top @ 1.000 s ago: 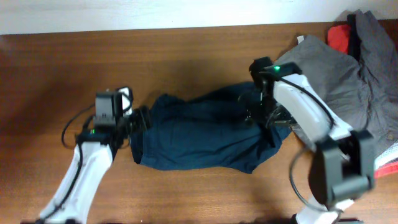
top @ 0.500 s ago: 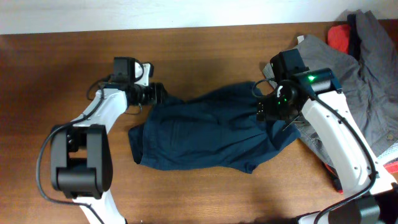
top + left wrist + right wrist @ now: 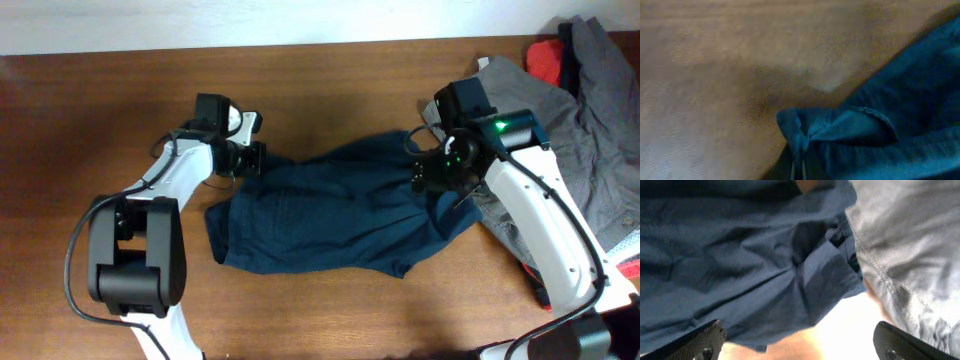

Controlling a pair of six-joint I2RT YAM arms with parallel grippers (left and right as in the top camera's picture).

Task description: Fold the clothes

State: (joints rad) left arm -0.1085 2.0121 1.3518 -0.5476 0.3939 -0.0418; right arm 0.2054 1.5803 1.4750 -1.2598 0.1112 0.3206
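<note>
The clothes in play are dark navy shorts (image 3: pixel 340 215), spread crumpled across the table's middle. My left gripper (image 3: pixel 255 158) is at their upper-left corner. In the left wrist view it (image 3: pixel 798 172) is shut on a pinched fold of the navy cloth (image 3: pixel 865 130), which rises from between the jaws. My right gripper (image 3: pixel 440 175) hovers over the shorts' right end. Its fingers (image 3: pixel 705 340) stand wide open with nothing between them, above navy cloth (image 3: pixel 740 255) and a grey garment (image 3: pixel 910 245).
A grey garment (image 3: pixel 530 110) lies at the right, partly under my right arm. Behind it lie a red piece (image 3: pixel 545 60) and a darker grey cloth (image 3: pixel 600 70). More red cloth (image 3: pixel 630 265) shows at the right edge. Bare wooden table (image 3: pixel 90 120) lies to the left.
My left arm has shifted slightly, come down to the shorts' upper-left corner and shut on the cloth there. The right arm shifted early on, then stayed still and open.
</note>
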